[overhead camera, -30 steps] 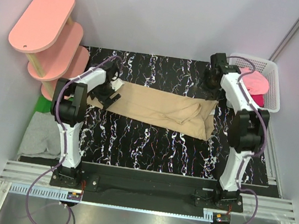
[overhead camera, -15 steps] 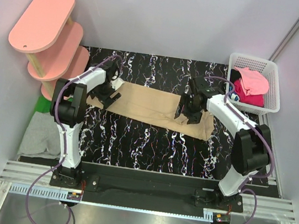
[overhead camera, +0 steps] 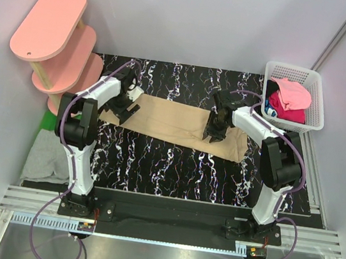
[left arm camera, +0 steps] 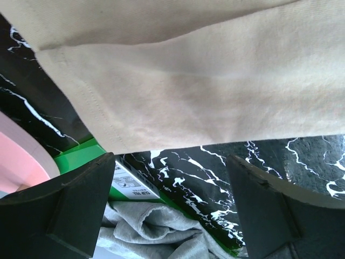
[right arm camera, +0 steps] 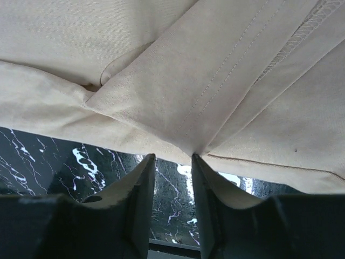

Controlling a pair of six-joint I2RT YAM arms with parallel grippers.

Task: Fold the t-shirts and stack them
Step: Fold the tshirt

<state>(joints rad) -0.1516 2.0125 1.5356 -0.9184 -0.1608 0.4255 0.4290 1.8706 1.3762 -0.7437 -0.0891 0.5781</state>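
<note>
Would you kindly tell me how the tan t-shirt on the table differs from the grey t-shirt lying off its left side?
The tan t-shirt lies flattened in a long folded strip across the table; the grey t-shirt is bunched in a wrinkled heap beside the table's left edge. The left gripper and right gripper are both at the tan t-shirt; neither is near the grey t-shirt. Both are plain-coloured soft cloth.

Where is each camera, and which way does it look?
Top: high behind the arms, looking down on table, tan shirt and both arms.
Left wrist: on the left arm, facing the shirt's edge; left gripper wide open.
Right wrist: on the right arm, facing the shirt's folds; right gripper fingers close together.
Shared: all see the tan shirt; top and left wrist see a grey shirt.
</note>
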